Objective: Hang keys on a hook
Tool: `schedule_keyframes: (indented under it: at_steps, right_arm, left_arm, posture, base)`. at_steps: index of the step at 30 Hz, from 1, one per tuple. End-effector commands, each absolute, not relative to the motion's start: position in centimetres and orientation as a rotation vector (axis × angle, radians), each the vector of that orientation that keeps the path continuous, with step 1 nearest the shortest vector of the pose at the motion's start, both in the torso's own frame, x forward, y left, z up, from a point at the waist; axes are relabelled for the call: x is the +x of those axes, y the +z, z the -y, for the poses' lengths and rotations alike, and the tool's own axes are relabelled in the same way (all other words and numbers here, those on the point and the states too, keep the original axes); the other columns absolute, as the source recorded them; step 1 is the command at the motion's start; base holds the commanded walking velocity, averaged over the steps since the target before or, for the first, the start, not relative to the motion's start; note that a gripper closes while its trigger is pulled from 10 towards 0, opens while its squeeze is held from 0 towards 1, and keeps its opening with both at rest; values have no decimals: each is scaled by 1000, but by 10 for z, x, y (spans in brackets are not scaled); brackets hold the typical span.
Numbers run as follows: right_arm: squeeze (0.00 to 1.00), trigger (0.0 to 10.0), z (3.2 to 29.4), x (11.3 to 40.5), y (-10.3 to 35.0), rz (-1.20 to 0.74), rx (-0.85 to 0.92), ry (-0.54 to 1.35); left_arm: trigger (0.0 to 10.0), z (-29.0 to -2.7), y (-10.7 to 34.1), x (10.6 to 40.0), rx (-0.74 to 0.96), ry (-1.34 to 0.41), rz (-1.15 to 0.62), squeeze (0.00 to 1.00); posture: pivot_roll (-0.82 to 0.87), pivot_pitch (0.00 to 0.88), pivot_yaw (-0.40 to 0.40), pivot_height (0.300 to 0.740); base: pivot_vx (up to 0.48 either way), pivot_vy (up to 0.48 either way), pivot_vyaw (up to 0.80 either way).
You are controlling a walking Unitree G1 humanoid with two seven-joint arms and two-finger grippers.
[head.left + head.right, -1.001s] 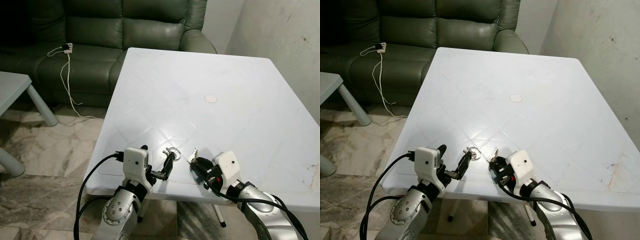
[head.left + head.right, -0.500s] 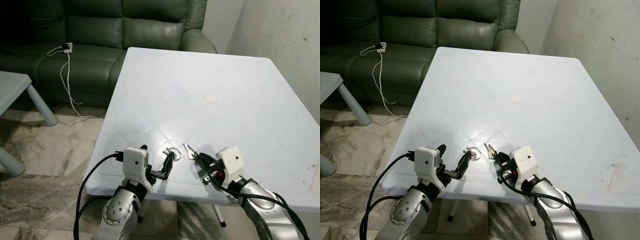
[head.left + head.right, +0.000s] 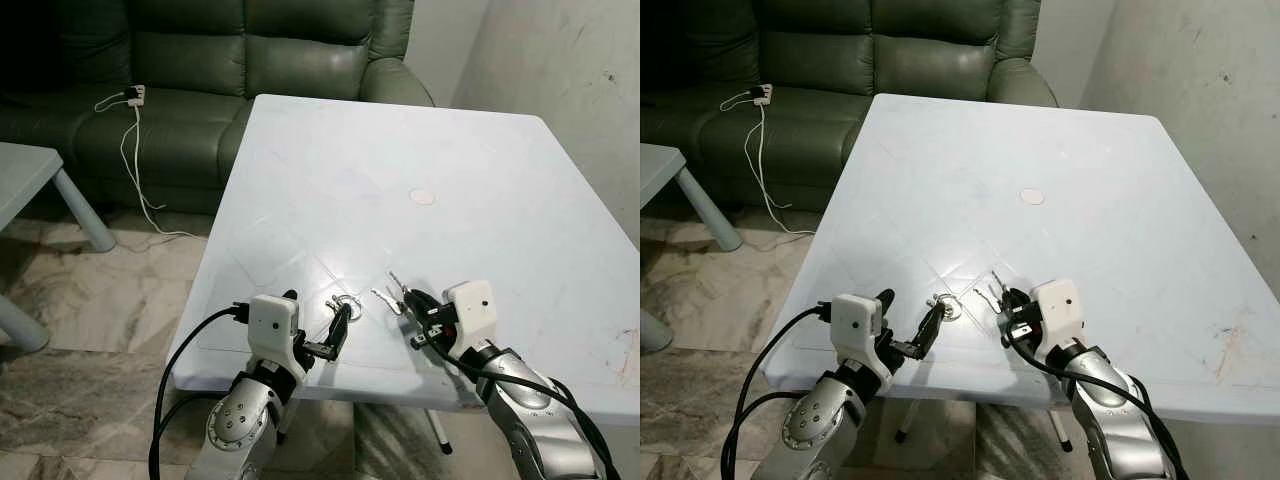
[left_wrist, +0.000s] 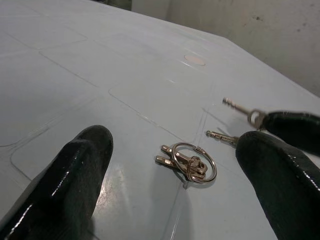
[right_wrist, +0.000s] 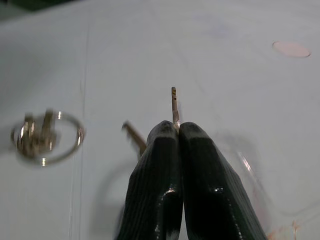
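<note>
A small bunch of keys (image 3: 386, 293) hangs just above the white table (image 3: 400, 150) near its front edge, with my right gripper (image 3: 408, 301) shut on it. In the right wrist view one key (image 5: 174, 102) sticks out past the closed fingertips (image 5: 167, 132). A metal key ring with small keys on it lies flat on the table to the left of the held keys. My left gripper (image 3: 318, 315) stands open just in front of that ring (image 4: 190, 162), not touching it.
A small white disc (image 3: 423, 197) lies mid-table. Behind the table stands a dark green sofa (image 3: 200, 60) with a charger and white cable (image 3: 130, 97) on its seat. A low pale table (image 3: 30, 170) is at the left, and a wall (image 3: 590, 70) at the right.
My right gripper has swung to the right with the keys and turned, so they now sit farther from the ring. The left arm and the ring have not moved.
</note>
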State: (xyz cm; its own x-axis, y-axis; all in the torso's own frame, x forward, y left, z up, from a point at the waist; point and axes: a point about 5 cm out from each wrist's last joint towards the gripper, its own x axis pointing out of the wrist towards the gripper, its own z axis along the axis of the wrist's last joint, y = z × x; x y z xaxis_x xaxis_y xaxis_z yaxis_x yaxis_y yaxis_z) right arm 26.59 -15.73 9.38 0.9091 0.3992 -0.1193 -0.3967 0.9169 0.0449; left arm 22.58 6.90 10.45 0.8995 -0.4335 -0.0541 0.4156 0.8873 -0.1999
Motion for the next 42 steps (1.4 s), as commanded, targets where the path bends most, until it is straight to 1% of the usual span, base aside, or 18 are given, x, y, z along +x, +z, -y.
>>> schedule_keyframes:
  at_steps: [1, 4, 16, 17, 18, 20, 21, 22, 23, 24, 25, 30, 37, 40, 42]
  right_arm:
    - [0, 0, 165, 268, 96, -122, 56, 373]
    - [0, 0, 165, 270, 99, -109, 101, 358]
    - [0, 0, 166, 269, 101, -98, 146, 357]
    - [0, 0, 167, 270, 102, -91, 160, 350]
    - [0, 0, 166, 270, 106, -72, 212, 361]
    - [0, 0, 166, 273, 112, -40, 239, 343]
    - [0, 196, 165, 273, 118, 4, 265, 362]
    - [0, 1451, 164, 273, 121, 25, 281, 379]
    - [0, 1451, 164, 273, 121, 25, 281, 379]
    - [0, 4902, 163, 272, 124, 45, 287, 390]
    - [0, 10000, 162, 272, 127, 74, 279, 394]
    - [0, 10000, 164, 273, 133, 128, 249, 370]
    - [0, 10000, 168, 277, 146, 207, 234, 306]
    - [0, 10000, 169, 282, 152, 239, 237, 265]
    - [0, 10000, 169, 283, 154, 248, 236, 259]
  left_arm:
    - [10000, -63, 109, 225, -201, -456, -87, 0]
    - [10000, -63, 110, 225, -200, -453, -87, 0]
    - [10000, -65, 110, 226, -201, -446, -88, 0]
    - [10000, -65, 110, 226, -201, -445, -88, 0]
    - [10000, -65, 110, 227, -201, -443, -87, 0]
    - [10000, -66, 111, 228, -208, -439, -85, 0]
    - [10000, -66, 111, 229, -208, -437, -82, 0]
    - [10000, -67, 112, 230, -208, -436, -81, 0]
    - [10000, -67, 112, 230, -208, -436, -81, 0]
    - [10000, -67, 112, 230, -210, -431, -79, 0]
    - [10000, -69, 113, 233, -210, -421, -72, 0]
    - [10000, -76, 117, 241, -215, -379, -47, 0]
    - [10000, -104, 132, 266, -165, -270, 35, 0]
    - [10000, -120, 142, 281, -171, -204, 76, 0]
    - [10000, -124, 146, 284, -176, -185, 90, 0]
  posture:
    - [-22, 67, -102, 740]
    - [-19, 72, -104, 740]
    - [-19, 79, -103, 740]
    - [-19, 79, -103, 740]
    - [-19, 79, -103, 740]
    - [-19, 78, -102, 740]
    - [-20, 78, -102, 740]
    - [-20, 78, -101, 740]
    - [-20, 78, -101, 740]
    - [-20, 77, -101, 740]
    - [-21, 75, -98, 740]
    - [-21, 73, -96, 740]
    - [-20, 58, -89, 740]
    - [-17, 43, -83, 740]
    - [-18, 40, -81, 740]
  base:
    - [0, 0, 0]
    - [0, 0, 0]
    - [0, 0, 0]
    - [0, 0, 0]
    - [0, 0, 0]
    - [0, 0, 0]
    - [0, 0, 0]
    - [0, 0, 0]
    - [0, 0, 0]
    - [0, 0, 0]
    - [0, 0, 0]
    - [0, 0, 0]
    - [0, 0, 0]
    - [0, 0, 0]
    - [0, 0, 0]
